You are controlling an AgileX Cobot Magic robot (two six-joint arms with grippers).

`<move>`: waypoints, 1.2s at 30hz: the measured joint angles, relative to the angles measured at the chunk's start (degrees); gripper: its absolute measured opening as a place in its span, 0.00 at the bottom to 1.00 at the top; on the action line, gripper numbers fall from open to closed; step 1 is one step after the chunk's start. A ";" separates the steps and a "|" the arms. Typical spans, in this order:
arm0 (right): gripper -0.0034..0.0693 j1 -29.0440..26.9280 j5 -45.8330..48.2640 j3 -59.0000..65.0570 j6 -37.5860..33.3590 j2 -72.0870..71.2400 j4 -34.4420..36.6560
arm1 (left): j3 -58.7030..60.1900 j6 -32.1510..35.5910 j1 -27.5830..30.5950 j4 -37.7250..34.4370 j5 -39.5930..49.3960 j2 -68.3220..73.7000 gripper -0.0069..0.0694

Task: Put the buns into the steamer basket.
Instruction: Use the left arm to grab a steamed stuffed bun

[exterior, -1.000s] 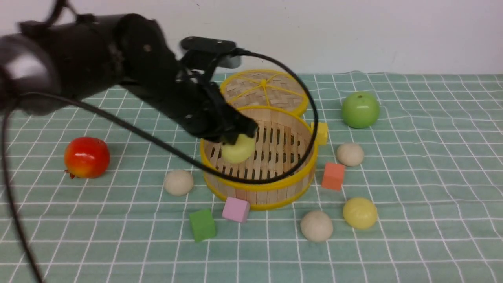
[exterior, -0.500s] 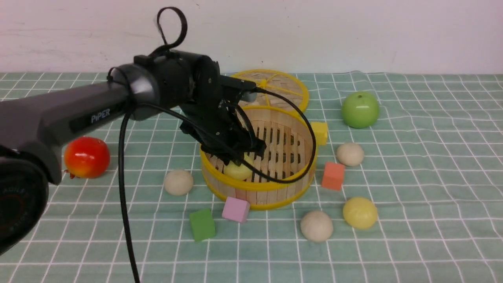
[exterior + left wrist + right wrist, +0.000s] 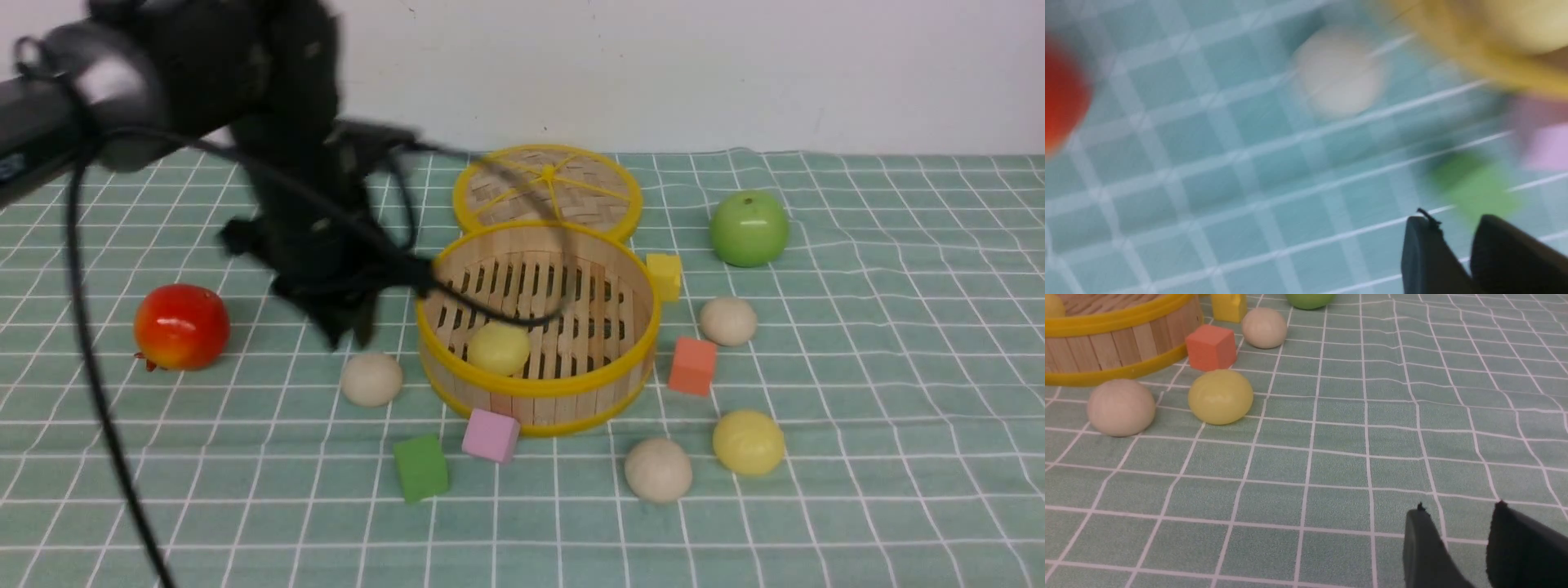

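Note:
The steamer basket [image 3: 571, 390] stands mid-table with one pale yellow bun [image 3: 498, 347] lying inside. My left gripper [image 3: 347, 327] is blurred, to the left of the basket and above a beige bun [image 3: 371, 380]. It is empty, with its jaws a little apart in the left wrist view [image 3: 1453, 222], where that bun [image 3: 1337, 73] shows blurred. Two more beige buns [image 3: 657, 468] [image 3: 727, 320] and a yellow bun [image 3: 748, 442] lie right of the basket. My right gripper [image 3: 1459, 508] hovers low over bare cloth, empty, jaws slightly apart, away from the yellow bun [image 3: 1220, 396].
The woven lid [image 3: 547, 189] lies behind the basket. A green apple [image 3: 749, 229] sits back right and a red fruit [image 3: 180, 327] at the left. Yellow [image 3: 665, 276], orange [image 3: 692, 366], pink [image 3: 490, 434] and green [image 3: 420, 467] cubes lie around the basket.
My left gripper lowered the yellow bun into the basket, let it go, and swung out to the left. The bun stays in the basket.

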 joint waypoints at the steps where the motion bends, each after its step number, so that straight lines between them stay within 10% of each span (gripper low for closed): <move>1: 0.38 0.00 0.00 0.00 0.00 0.00 0.00 | 2.46 -0.05 2.11 -0.79 -1.64 0.14 0.24; 12: 0.38 0.00 0.00 0.00 0.00 0.00 0.00 | 6.56 8.11 4.84 -10.74 -18.56 0.88 0.29; 36: 0.38 0.00 0.00 0.00 0.00 0.00 0.00 | 6.57 8.86 4.84 -12.26 -25.74 9.69 0.35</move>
